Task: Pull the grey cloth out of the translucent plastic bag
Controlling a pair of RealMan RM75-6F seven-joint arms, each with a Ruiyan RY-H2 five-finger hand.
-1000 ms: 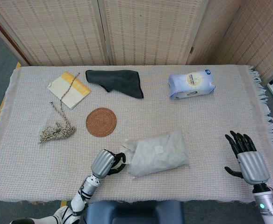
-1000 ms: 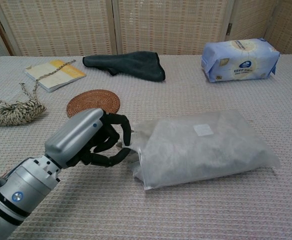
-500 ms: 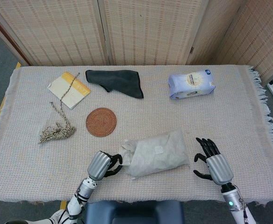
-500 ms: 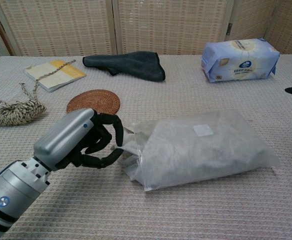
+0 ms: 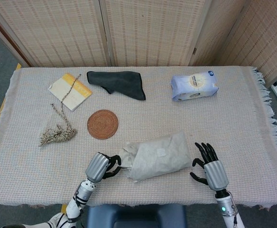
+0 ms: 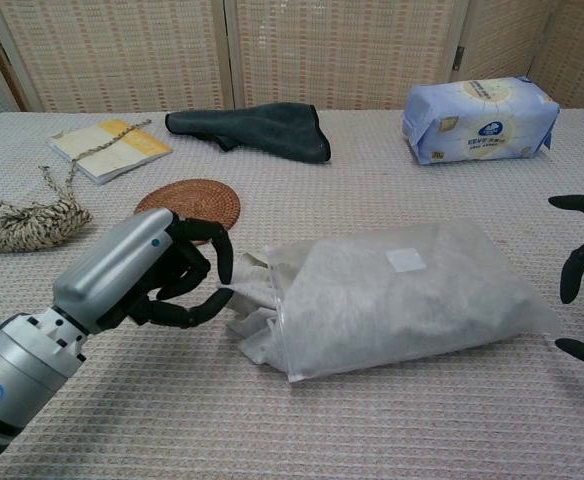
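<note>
Left hand [image 6: 162,275] pinching a fold of cloth [image 6: 252,300] at the bag [image 6: 412,290] mouth, drawn a little further out and leftward than a second ago. Most of the cloth still inside, mid-table. Right hand [image 5: 208,168] spread, now arrived just beside the bag's closed end, likely to pin it for the pull.
</note>
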